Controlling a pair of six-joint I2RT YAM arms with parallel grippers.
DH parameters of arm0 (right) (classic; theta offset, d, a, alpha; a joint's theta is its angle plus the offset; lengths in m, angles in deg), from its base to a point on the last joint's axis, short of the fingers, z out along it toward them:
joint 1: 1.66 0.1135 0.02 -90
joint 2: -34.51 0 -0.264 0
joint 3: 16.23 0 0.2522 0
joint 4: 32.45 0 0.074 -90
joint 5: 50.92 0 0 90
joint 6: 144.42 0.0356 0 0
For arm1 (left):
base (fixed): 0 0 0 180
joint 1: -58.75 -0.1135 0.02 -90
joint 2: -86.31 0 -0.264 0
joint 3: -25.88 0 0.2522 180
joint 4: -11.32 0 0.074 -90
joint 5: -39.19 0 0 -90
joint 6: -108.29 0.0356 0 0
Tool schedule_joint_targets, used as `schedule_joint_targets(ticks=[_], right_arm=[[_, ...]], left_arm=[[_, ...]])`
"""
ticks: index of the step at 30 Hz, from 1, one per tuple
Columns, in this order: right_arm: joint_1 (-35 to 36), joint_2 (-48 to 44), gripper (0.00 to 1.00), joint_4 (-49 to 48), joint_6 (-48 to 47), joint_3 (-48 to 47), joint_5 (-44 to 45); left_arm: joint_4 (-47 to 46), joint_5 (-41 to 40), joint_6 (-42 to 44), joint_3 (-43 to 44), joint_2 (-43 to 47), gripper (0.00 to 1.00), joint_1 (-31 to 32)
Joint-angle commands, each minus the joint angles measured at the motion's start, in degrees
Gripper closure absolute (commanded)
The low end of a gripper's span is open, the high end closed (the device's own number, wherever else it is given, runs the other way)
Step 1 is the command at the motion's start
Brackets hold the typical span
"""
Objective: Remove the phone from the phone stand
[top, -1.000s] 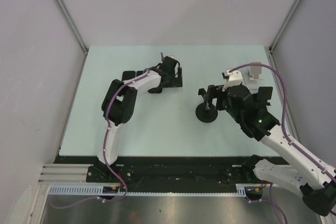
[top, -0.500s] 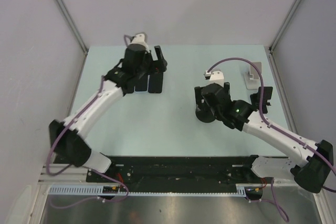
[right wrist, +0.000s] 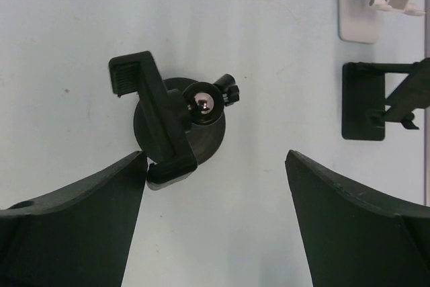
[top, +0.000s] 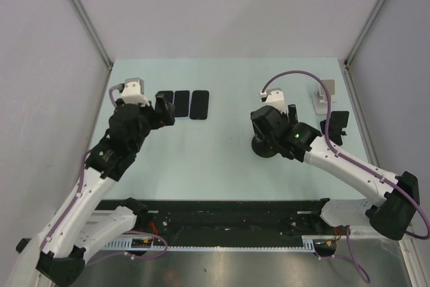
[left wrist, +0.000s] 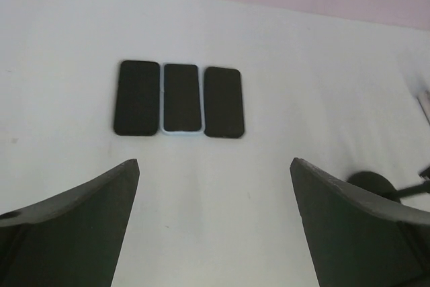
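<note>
Three dark phones lie flat side by side at the table's back left: left [left wrist: 137, 97], middle with a pale blue edge [left wrist: 182, 97], right [left wrist: 223, 101]; the right one also shows in the top view [top: 199, 104]. A black round-based phone stand [right wrist: 205, 132] with a clamp holder [right wrist: 151, 109] holds no phone; it also shows in the top view [top: 262, 147]. My left gripper [left wrist: 215, 166] is open and empty, set back from the phones [top: 161, 109]. My right gripper [right wrist: 215, 159] is open and empty above the stand, its left finger close to the clamp's lower end.
A white stand [right wrist: 363, 5] and a flat black folding stand [right wrist: 366, 102] sit at the right; both show in the top view, white [top: 326, 95] and black [top: 336, 126]. Walls enclose the table on three sides.
My left gripper has pulled back from over the phones toward the left front, leaving three phones in a row. The right wrist has stayed over the black round stand while its arm shifted.
</note>
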Motion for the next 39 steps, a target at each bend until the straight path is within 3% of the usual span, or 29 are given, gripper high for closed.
schedule_joint_targets(ticks=[1, 12, 21, 34, 39], right_arm=[[-0.88, -2.58, 0.12, 5.78, 1.11, -3.09, 3.38], [-2.54, -3.46, 0.18, 14.92, 5.32, -4.59, 2.14], [-3.42, -3.11, 0.35, 15.27, 8.05, -4.59, -1.55], [-6.76, -2.05, 0.72, 14.22, 7.96, -4.41, -4.98], [-8.34, -3.63, 0.95, 14.40, 6.82, -4.24, -6.20]], left_arm=[[-1.71, -11.19, 6.92, -1.71, 5.83, 0.00, -1.36], [-4.17, -12.42, 7.20, -6.55, 8.47, 0.00, -4.79], [-4.26, -12.78, 7.64, -7.43, 9.79, 0.00, -4.79], [-4.35, -13.40, 8.08, -7.78, 10.76, 0.00, -4.70], [-4.43, -13.13, 8.08, -7.78, 11.20, 0.00, -4.44]])
